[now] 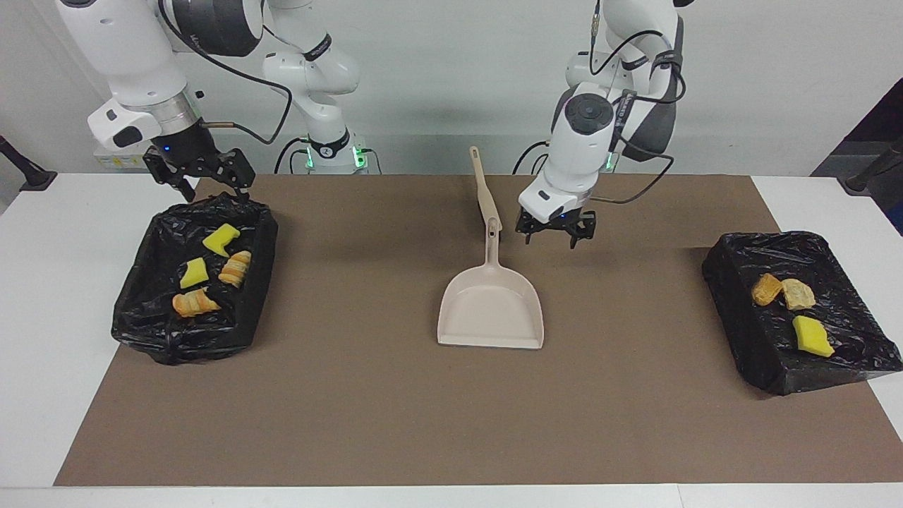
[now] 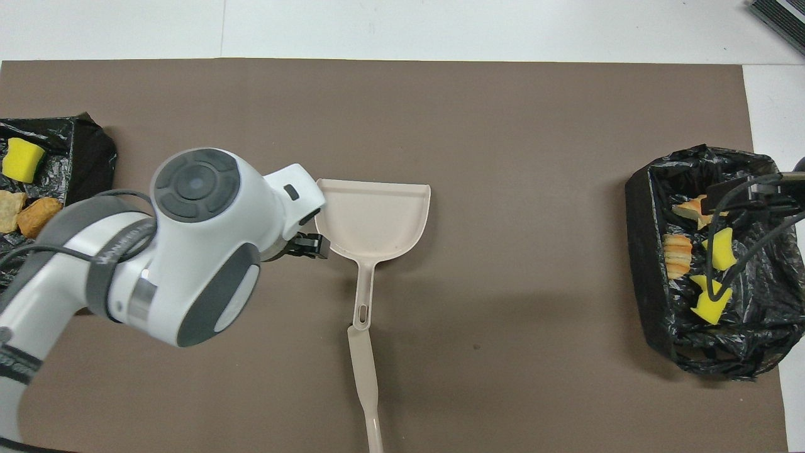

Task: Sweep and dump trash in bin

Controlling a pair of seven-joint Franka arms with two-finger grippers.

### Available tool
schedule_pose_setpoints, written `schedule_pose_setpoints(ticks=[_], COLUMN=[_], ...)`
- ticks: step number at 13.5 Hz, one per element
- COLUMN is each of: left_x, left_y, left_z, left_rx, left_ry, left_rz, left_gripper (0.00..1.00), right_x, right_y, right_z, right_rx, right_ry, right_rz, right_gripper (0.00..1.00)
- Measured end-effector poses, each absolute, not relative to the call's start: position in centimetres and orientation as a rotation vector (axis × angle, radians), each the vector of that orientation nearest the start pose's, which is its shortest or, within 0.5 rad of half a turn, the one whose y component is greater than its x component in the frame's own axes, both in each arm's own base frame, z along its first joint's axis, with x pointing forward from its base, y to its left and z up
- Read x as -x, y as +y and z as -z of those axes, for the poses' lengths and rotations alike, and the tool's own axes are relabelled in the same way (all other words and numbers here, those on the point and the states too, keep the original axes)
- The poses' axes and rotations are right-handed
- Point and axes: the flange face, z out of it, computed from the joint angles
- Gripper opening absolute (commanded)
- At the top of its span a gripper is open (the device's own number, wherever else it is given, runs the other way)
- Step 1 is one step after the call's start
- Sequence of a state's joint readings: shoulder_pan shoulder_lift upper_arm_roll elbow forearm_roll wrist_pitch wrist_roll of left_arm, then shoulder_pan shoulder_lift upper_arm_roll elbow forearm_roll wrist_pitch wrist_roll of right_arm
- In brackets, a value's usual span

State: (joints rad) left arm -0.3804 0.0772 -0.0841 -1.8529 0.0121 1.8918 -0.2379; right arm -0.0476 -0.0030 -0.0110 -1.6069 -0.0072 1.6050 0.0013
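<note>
Sitting in bins: trash is split between two black-lined bins, none loose on the mat
Trash, right arm's end: two yellow sponge chunks (image 1: 220, 238) (image 1: 192, 273) and two tan-orange bread pieces (image 1: 235, 267) (image 1: 193, 303) lie inside the bin (image 1: 144, 321) at the right arm's end of the table
Trash, left arm's end: two tan-orange bread pieces (image 1: 766, 288) (image 1: 798, 293) touching each other and one yellow sponge chunk (image 1: 811, 335) beside them, on the black liner of the second bin (image 1: 748, 346) at the left arm's end
Dustpan: beige dustpan (image 1: 491, 310) flat on the mat mid-table, between the bins and well apart from both, pan empty, handle toward the robots
Brush: beige brush handle (image 1: 484, 187) lies at the end of the dustpan handle, nearer to the robots; can't tell if they touch
Left gripper: left gripper (image 1: 554, 231) up in the air over bare mat just beside the dustpan handle, toward the left arm's end; fingers spread, holding nothing
Right gripper: right gripper (image 1: 204, 182) over the bin at the right arm's end; fingers spread, holding nothing
Mat: brown mat (image 1: 395, 423) covers most of the white table (image 1: 42, 282); both bins sit at its ends
</note>
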Motion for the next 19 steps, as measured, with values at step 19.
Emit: schedule_pose_setpoints(ticks=[19], left_x=[-54.6], left_y=[-8.0], left_z=[-64.2], left_rx=[3.116], left_ry=[0.415], left_rz=[-0.032], left_gripper=[1.0], right_x=[-55.4], right_y=[-2.7], right_z=[-61.0], right_rx=[3.143], right_ry=[0.077], right_rz=[-0.023], right_gripper=[1.0])
